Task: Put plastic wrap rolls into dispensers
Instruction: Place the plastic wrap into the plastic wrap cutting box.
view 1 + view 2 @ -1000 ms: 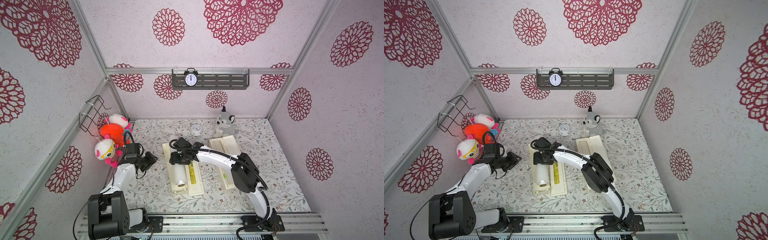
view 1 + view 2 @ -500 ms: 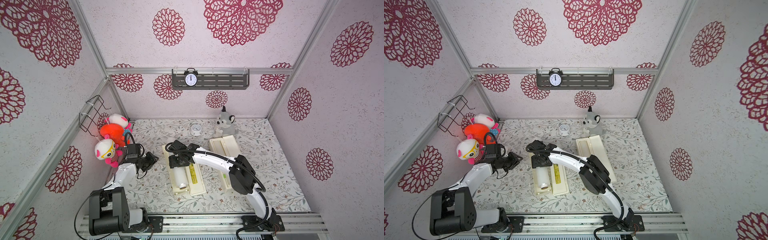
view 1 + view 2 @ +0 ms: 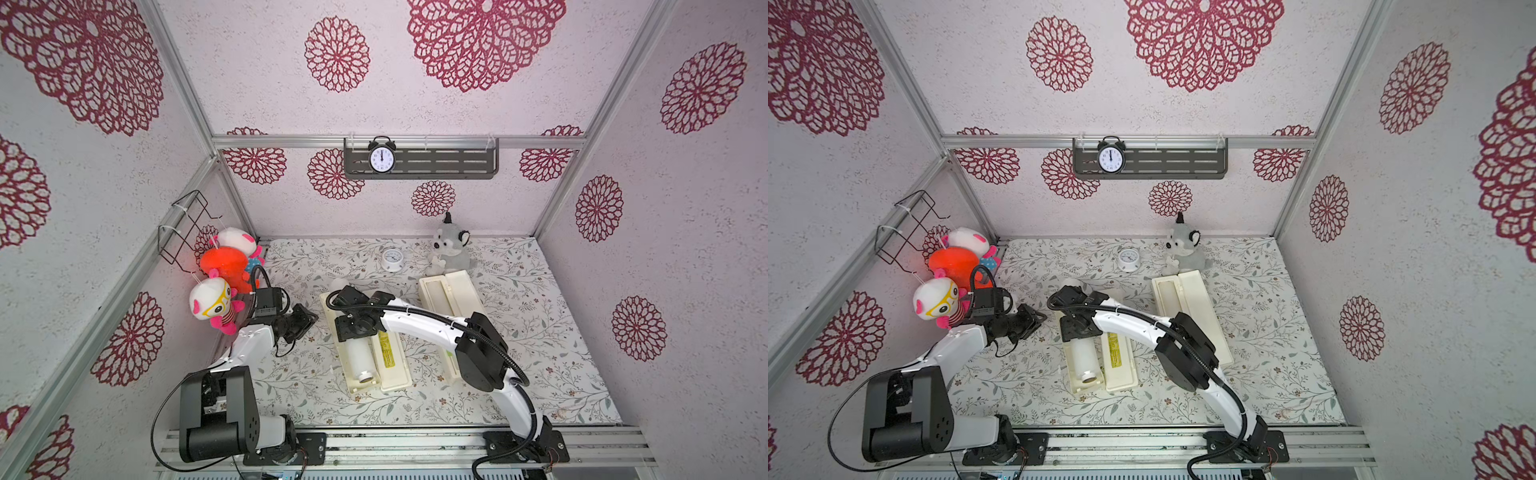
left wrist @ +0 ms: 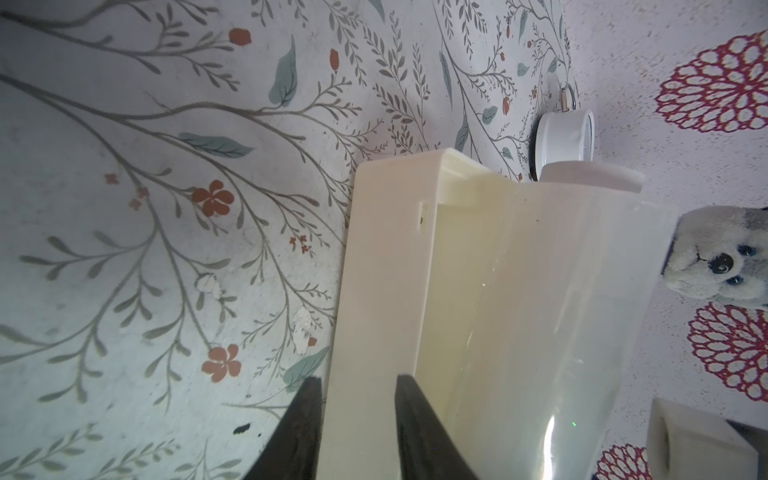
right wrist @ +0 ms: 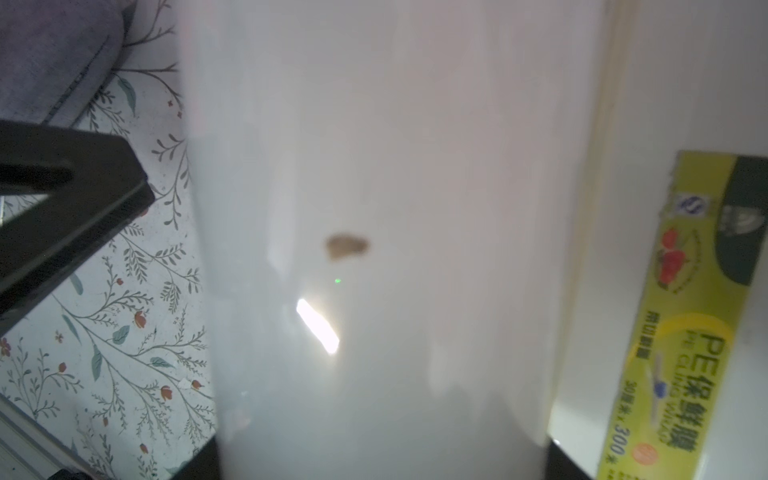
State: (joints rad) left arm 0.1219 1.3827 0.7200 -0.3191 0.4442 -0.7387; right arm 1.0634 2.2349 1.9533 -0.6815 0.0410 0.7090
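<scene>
Left arm (image 3: 253, 345) bent; right arm (image 3: 419, 324) outstretched

The right arm (image 3: 419, 322) hides the far dispenser's (image 3: 446, 291) near half.

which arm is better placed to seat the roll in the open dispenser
Right: the right gripper already straddles the roll lying in the open dispenser; the left gripper is still empty, just short of that dispenser's wall.

The left gripper (image 4: 357, 428) hung part open just short of the near side wall of the open dispenser (image 4: 386, 291). A roll (image 4: 540, 324) lay in the dispenser. Beyond the dispenser stood a white clock (image 4: 565, 139); a grey plush (image 4: 719, 257) sat past its far side.
</scene>
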